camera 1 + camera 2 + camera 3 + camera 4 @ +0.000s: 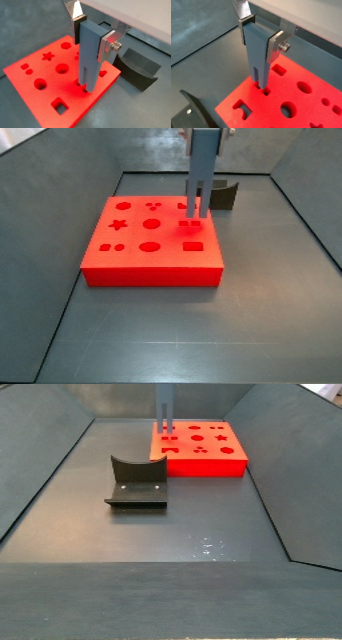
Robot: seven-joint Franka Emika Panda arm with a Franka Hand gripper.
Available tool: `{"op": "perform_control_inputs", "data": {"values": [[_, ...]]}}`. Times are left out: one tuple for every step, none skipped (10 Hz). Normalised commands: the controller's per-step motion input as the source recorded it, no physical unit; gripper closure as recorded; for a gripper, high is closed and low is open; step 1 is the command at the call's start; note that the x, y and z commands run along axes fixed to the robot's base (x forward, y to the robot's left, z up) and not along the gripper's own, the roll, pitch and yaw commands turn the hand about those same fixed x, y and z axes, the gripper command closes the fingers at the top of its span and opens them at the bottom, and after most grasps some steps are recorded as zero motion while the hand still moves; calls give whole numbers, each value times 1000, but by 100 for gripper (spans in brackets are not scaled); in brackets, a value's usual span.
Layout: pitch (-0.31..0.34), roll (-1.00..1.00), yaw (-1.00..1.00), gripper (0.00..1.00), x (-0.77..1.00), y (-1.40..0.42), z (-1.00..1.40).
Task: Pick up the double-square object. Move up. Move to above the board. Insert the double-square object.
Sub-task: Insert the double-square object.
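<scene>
The double-square object is a grey-blue bar held upright, also seen in a wrist view and in both side views. My gripper is shut on its upper end, silver fingers on two opposite faces. The two prongs at its lower end hover just above the red board at a cutout near one edge. The board also shows in the other views. The gripper body is cut off in both side views.
The dark fixture stands on the grey floor beside the board, also seen in the other views. Grey walls enclose the floor on all sides.
</scene>
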Motion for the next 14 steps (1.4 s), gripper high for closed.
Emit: {"op": "perform_control_inputs", "data": {"values": [[-113, 116, 391, 100, -114, 51, -260], [-66, 63, 274, 100, -97, 0, -189], [-27, 23, 154, 100, -120, 0, -94], [-26, 6, 74, 100, -183, -6, -57], [-20, -30, -23, 100, 0, -57, -154], [-20, -49, -131, 100, 0, -97, -131], [-36, -71, -186, 100, 0, -117, -137], [-41, -79, -286, 100, 43, -123, -151], [-27, -44, -251, 100, 0, -34, -191], [0, 0, -160, 100, 0, 0, -234], [0, 30, -9, 100, -194, 60, -280], [0, 36, 0, 100, -231, 43, -277], [0, 23, 0, 100, -286, 17, -243], [-44, -24, 0, 100, -94, 0, -366]]}}
